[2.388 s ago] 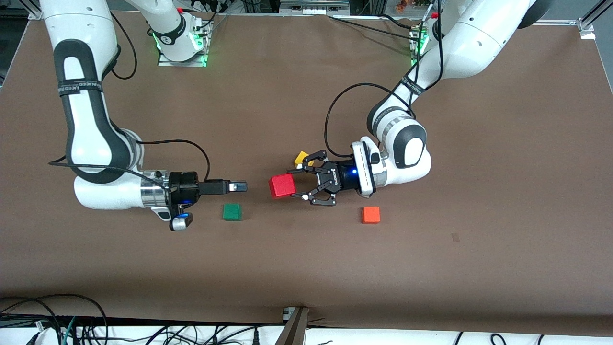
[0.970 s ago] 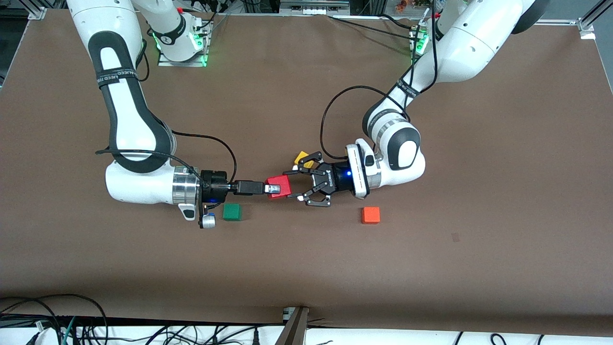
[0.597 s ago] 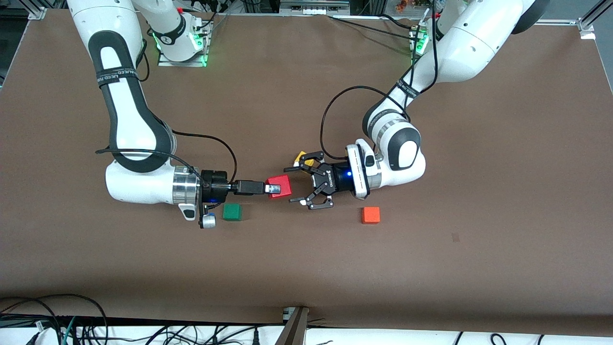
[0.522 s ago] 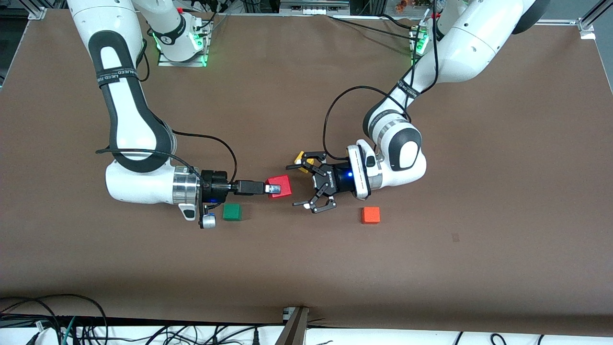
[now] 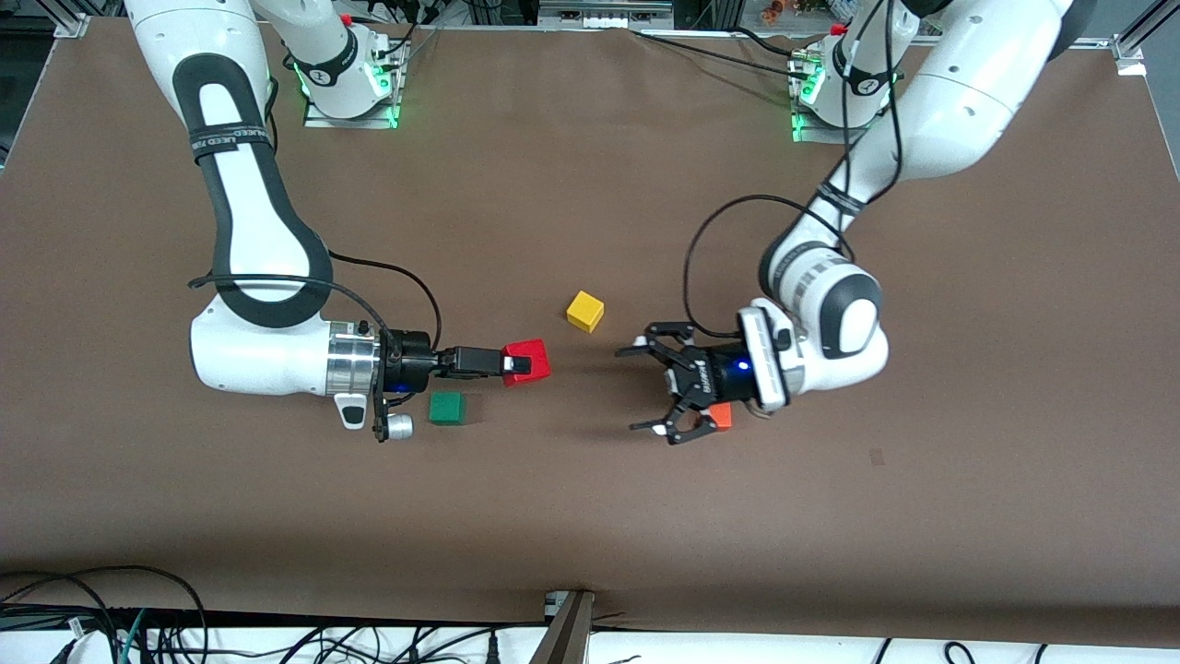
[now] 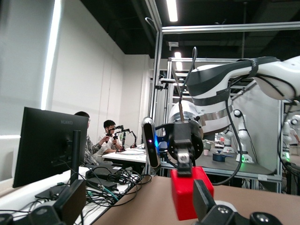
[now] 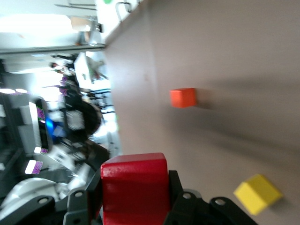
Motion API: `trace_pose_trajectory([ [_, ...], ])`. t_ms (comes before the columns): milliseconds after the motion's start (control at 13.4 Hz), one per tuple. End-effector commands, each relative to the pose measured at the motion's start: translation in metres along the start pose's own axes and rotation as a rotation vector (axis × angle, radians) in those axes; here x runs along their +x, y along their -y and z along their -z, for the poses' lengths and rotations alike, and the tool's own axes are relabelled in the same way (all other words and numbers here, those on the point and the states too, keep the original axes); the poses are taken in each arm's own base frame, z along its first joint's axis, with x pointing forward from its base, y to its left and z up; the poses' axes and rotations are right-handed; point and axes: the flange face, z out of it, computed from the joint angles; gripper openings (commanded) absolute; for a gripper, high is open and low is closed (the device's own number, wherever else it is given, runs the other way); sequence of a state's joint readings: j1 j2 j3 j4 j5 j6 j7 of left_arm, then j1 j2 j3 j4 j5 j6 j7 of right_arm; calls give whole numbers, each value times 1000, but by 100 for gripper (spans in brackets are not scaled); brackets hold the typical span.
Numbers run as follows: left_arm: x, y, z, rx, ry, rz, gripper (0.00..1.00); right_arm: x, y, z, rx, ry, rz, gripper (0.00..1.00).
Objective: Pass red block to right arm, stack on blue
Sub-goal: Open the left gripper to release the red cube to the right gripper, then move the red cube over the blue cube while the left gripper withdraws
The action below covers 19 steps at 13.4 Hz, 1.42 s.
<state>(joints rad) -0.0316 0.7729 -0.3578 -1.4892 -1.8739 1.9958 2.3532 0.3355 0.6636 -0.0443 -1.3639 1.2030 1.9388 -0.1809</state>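
The red block is held in my right gripper, which is shut on it above the table beside the green cube. In the right wrist view the red block fills the space between the jaws of the right gripper. My left gripper is open and empty, over the table by the orange cube. The left wrist view shows the red block ahead, with my left gripper wide open. The blue cube is out of view.
A green cube lies just nearer the camera than the right gripper. A yellow cube lies between the arms, farther from the camera. An orange cube is partly hidden under the left gripper. It also shows in the right wrist view.
My right gripper closed on the red block. My left gripper opened, let it go and drew back toward its own end, over the orange cube, uncovering the yellow cube.
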Motion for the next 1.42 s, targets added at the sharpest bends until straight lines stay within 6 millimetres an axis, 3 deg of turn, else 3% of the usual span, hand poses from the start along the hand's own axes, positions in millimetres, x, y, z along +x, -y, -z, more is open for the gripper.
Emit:
trace_pose_trajectory([
  [0, 17, 24, 40, 8, -8, -74, 100, 2, -10, 13, -172, 20, 61, 12],
  [224, 27, 52, 92, 87, -15, -248, 100, 1, -35, 38, -530, 60, 175, 9],
  [373, 48, 71, 129, 129, -29, -283, 100, 0, -58, 57, -681, 90, 196, 9],
  [522, 50, 76, 148, 96, 17, -215, 100, -1, -77, 83, -783, 126, 174, 9],
  [597, 69, 78, 159, 49, 84, -228, 100, -5, -83, 94, -837, 157, 165, 9],
  [746, 110, 82, 190, -19, 249, -210, 100, -17, -95, 113, -915, 180, 155, 9],
  [896, 138, 83, 218, -37, 347, -232, 100, -32, -106, 130, -973, 170, 153, 9],
  [1045, 143, 79, 250, -121, 411, -241, 100, -56, -123, 146, -1012, 97, 182, 9],
  [1343, 181, 68, 292, -166, 586, -149, 100, -97, -162, 152, -1059, -25, 248, 9],
])
